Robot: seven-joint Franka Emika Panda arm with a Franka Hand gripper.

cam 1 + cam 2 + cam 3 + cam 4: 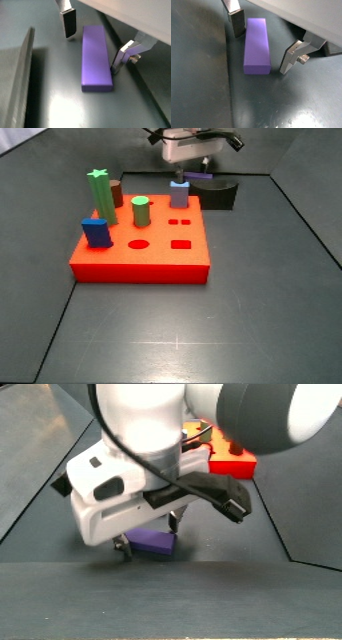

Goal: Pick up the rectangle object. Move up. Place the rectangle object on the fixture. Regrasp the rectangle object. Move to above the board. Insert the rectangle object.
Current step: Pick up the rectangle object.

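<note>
The rectangle object (95, 57) is a purple bar lying flat on the dark floor; it also shows as the purple bar (257, 45). My gripper (93, 52) is open and straddles it, one finger (69, 25) on each long side with a small gap to the bar. In a side view the gripper (190, 168) hangs low over the bar (198, 176), just beyond the black fixture (217, 195). The red board (140, 253) lies nearer that camera. From the opposite side the bar (154, 544) sits under the gripper (150, 537).
On the board stand a green star post (98, 193), a green cylinder (140, 211), a dark blue block (96, 231), a grey-blue peg (179, 194) and a brown cylinder (118, 193). A raised dark edge (23, 75) runs alongside the bar.
</note>
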